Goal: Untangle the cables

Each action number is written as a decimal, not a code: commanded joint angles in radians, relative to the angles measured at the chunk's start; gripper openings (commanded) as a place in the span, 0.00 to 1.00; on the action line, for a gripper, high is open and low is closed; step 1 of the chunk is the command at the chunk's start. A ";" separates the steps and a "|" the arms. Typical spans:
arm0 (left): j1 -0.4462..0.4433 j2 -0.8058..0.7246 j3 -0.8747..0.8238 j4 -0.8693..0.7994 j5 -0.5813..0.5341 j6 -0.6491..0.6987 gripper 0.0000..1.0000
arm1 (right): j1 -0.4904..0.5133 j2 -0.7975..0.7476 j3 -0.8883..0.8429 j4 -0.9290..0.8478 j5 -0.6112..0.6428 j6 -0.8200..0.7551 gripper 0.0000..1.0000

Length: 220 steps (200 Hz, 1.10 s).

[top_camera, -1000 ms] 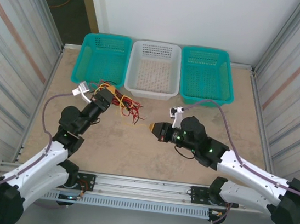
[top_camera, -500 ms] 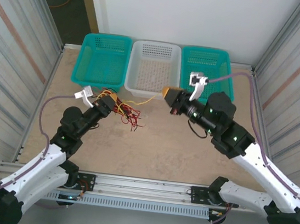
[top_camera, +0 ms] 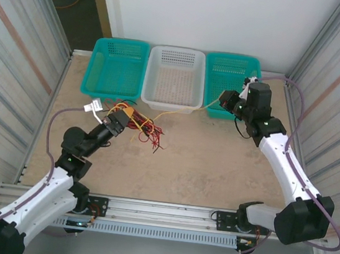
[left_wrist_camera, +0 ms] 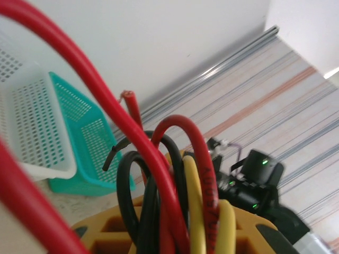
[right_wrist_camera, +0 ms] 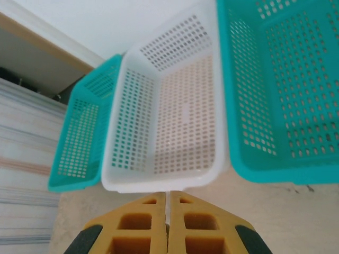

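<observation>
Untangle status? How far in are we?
Done: nothing yet; no cable lies free. In hand: left gripper clamps the cable bundle, right gripper is shut on one yellow cable stretched past the white basket. Left: free it, then the red and black ones.

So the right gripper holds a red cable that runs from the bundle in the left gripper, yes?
Not red. In the top external view, the cable stretched from the right gripper to the bundle in the left gripper is pale yellow.
</observation>
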 commanded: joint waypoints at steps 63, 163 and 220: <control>0.029 0.216 0.050 0.602 -0.089 -0.346 0.00 | 0.223 -0.034 -0.314 0.072 0.113 0.092 0.00; 0.129 0.472 0.150 0.684 -0.175 -0.217 0.00 | 0.939 -0.171 -0.318 0.197 0.426 0.100 0.00; 0.138 0.439 -0.050 0.578 -0.151 -0.098 0.00 | 0.979 -0.369 0.037 0.020 0.574 -0.253 0.00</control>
